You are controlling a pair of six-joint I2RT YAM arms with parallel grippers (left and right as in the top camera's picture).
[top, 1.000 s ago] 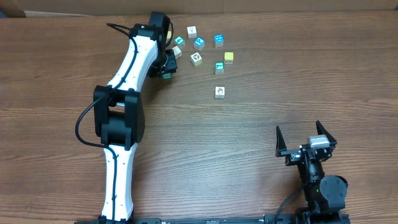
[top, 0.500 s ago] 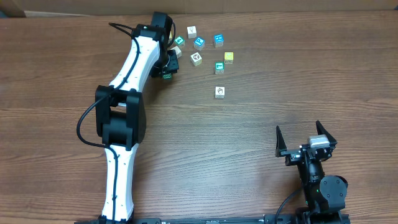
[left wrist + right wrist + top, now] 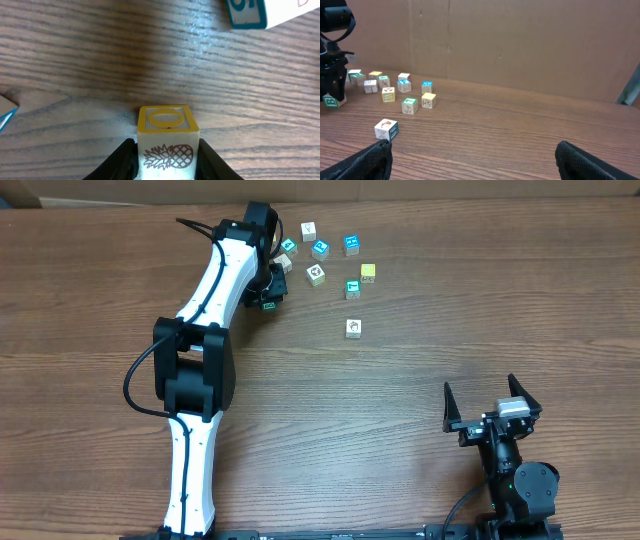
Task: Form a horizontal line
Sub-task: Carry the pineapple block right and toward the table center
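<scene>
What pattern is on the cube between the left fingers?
Pineapple on the cube; left wrist view.

- Brown wood-grain tabletop (image 3: 420,380), grain running left to right.
- Scattered cluster of picture cubes (image 3: 320,249) at far centre, with a yellow cube (image 3: 368,272) on its right side.
- Single white cube (image 3: 354,327) nearer, apart from the cluster.
- Pineapple cube (image 3: 167,150) at far left, pressed on both sides by left claw (image 3: 268,292).

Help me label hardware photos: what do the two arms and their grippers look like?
The left arm has white shells between black joints, with a black cable looping alongside; the left gripper is black. The right arm is all black, and the right gripper has two black pointed fingers.
</scene>
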